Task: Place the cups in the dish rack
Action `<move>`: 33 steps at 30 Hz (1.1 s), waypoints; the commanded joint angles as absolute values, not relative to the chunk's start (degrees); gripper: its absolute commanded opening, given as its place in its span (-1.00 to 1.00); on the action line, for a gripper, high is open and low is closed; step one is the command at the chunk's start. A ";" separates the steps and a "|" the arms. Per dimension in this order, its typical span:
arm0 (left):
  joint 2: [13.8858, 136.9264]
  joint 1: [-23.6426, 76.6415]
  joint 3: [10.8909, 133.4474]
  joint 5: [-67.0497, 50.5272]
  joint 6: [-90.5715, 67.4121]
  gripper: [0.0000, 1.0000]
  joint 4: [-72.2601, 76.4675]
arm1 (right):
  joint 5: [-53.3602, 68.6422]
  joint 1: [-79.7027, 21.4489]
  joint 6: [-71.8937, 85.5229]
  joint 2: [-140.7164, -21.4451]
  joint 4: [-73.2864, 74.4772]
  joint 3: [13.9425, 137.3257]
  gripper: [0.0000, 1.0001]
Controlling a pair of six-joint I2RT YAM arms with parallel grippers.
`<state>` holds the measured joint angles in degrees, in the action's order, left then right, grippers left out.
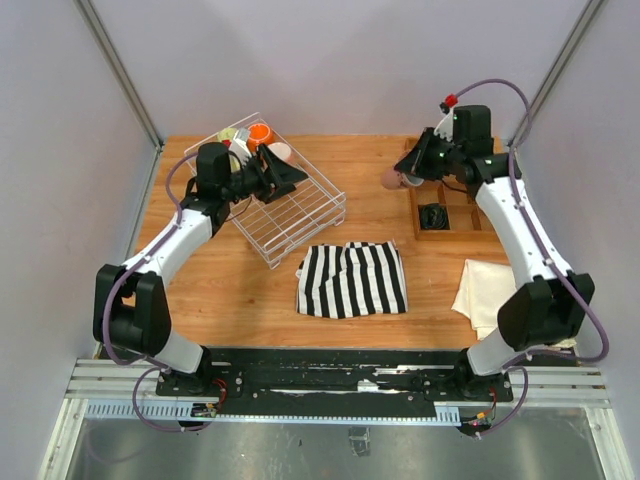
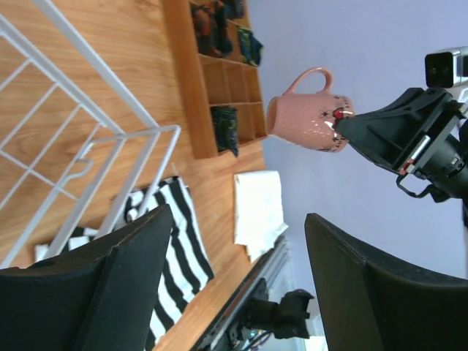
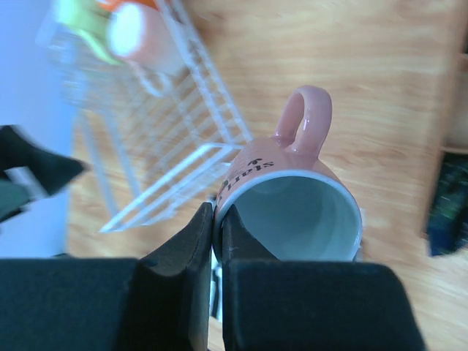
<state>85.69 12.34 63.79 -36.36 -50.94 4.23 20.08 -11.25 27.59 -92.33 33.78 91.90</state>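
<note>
Right hand (image 3: 218, 248): clamped on the pink mug (image 3: 292, 197). I'm pinching its wall at the rim, one finger outside and one inside. The mouth faces my wrist camera and the handle is on the side away from my fingers. There's black print on the side, only partly readable.

The mug is off the tabletop (image 1: 230, 290). From the top view it hangs just beside the left edge of the wooden tray (image 1: 452, 200), well apart from the dish rack (image 1: 300, 215). My left wrist camera sees it in the air against the wall, with the right hand gripping it from one side.

Left hand (image 1: 298, 180): fingers (image 2: 110, 285) wide apart with nothing between them. It hovers over the rack, toward its far side.

The rack sits at an angle on the far-left part of the tabletop. Three cups are in it, bunched in the far corner: the orange mug (image 1: 260, 133), the yellow-green mug (image 1: 231, 135) and the pale pink mug (image 1: 281, 151). I can't tell whether they stand upright or lie tipped. The rest of the grid shows only bare wire.

The tray holds dark items (image 1: 433, 215) in several compartments. A striped cloth (image 1: 352, 280) lies crumpled on the tabletop just near of the rack, between my two arms. A cream cloth (image 1: 485, 290) lies at the right, beside my right arm.
</note>
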 commanded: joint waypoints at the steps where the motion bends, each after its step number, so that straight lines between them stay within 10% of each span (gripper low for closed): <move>1: 84.14 13.04 60.33 -41.50 -58.98 0.58 20.96 | 35.95 -9.76 45.49 -87.13 14.31 84.65 -0.99; 16: 86.05 16.56 50.81 -38.65 -95.47 0.61 41.83 | 48.06 -10.38 75.80 -87.25 -37.77 73.36 -0.98; 33: 89.27 17.36 58.59 -36.45 -94.02 0.65 40.79 | 50.22 -14.49 75.02 -89.46 -32.00 75.36 -0.99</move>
<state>88.14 16.71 54.48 -36.80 -97.27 41.98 49.47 -12.38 75.07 -89.19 -31.18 72.44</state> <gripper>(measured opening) 0.825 0.054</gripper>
